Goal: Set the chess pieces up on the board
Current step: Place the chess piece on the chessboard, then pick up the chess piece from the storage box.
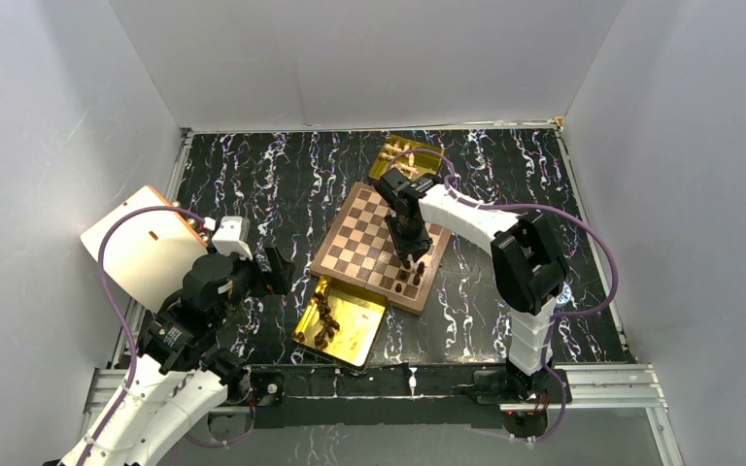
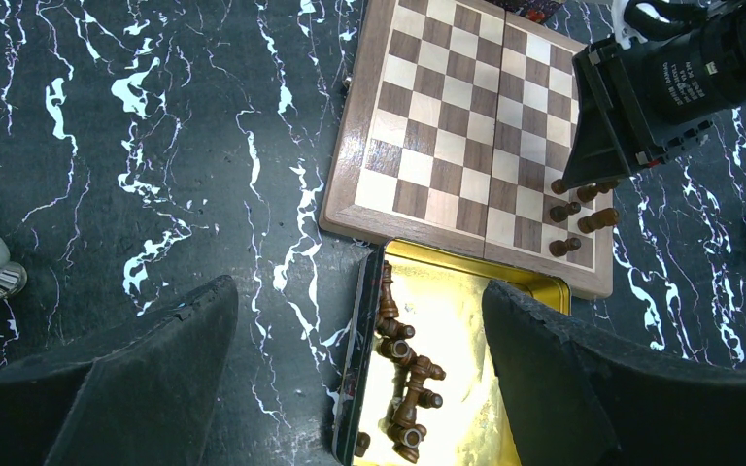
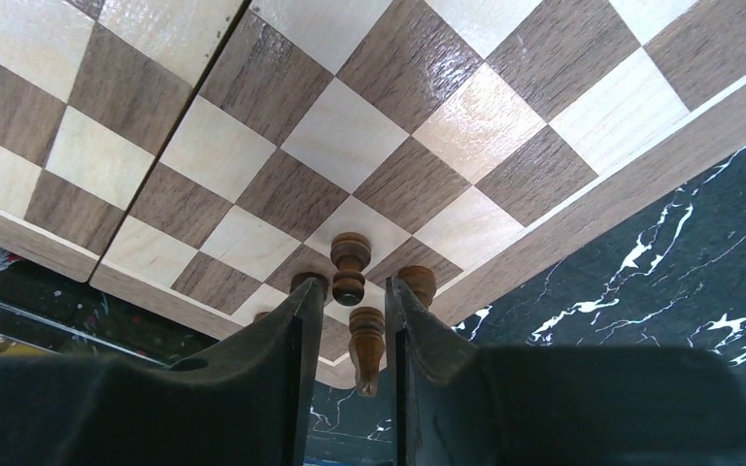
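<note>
White-walled enclosure with a black worktop [image 1: 253,175] veined in white, glossy like marble. The board [image 1: 355,243] lies at the centre of the overhead view, turned at an angle. It is polished wood in brown and cream checks with a reddish rim and a seam down its middle.

A few dark chess pieces [image 2: 575,209], small turned wooden forms with rounded heads, stand at the board's lower right corner. More lie jumbled in a shiny gold tray [image 2: 466,320] just below the board. A second gold tray [image 1: 389,155] at the board's upper edge holds pale pieces.

The right gripper [image 1: 410,256] hangs over that corner. Its jaws stand slightly parted about one dark piece [image 3: 366,345], and a gap shows on one side, so the piece looks released rather than grasped. The left gripper [image 2: 357,286] hovers at the left of the overhead view, its jaws spread wide and holding nothing.

The step in hand appears to be seating a dark piece on its square. The next move probably calls for a straight lift clear of the neighbouring pieces, then a reach to the near tray for another.
</note>
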You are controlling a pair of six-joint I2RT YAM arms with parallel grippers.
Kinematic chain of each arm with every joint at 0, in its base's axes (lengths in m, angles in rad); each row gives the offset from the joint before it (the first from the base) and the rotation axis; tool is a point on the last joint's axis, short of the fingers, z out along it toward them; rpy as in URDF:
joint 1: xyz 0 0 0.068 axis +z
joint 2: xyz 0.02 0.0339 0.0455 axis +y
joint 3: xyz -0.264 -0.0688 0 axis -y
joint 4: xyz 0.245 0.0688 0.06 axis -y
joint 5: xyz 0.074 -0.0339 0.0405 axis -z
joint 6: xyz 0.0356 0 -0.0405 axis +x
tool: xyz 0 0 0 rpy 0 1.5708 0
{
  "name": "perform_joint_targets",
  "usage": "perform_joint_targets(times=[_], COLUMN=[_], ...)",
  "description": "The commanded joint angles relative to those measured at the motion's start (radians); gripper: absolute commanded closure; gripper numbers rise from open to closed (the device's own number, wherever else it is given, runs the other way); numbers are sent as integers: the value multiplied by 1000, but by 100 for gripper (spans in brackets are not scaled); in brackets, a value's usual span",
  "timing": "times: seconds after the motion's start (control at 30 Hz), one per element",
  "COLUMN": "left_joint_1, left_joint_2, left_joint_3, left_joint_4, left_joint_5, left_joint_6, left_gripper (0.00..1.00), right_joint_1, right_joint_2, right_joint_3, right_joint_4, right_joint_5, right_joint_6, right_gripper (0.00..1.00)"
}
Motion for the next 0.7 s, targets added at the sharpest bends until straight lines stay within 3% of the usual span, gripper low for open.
perform_joint_targets(times=[0.0,0.17,0.37,0.67], left_joint_1=[3,3,3,3], left_joint_2=[-5,2,-4,-46], left_joint_3=[-5,-3,1,5], left_joint_4=[17,18,12,-1], left_joint_5=[-20,-20,-35,-80], left_joint_6=[9,9,9,7], left_gripper=[7,7,7,7], right_joint_1=[-6,-6,5,174], right_joint_2=[-66,-110,-234,-318], right_joint_3=[60,76,22,-100], right_joint_4=[-28,-33,83,264], right_joint_5=[13,12,-89,-128], right_joint_6=[22,38,76,167], right_gripper=[61,63,67,66])
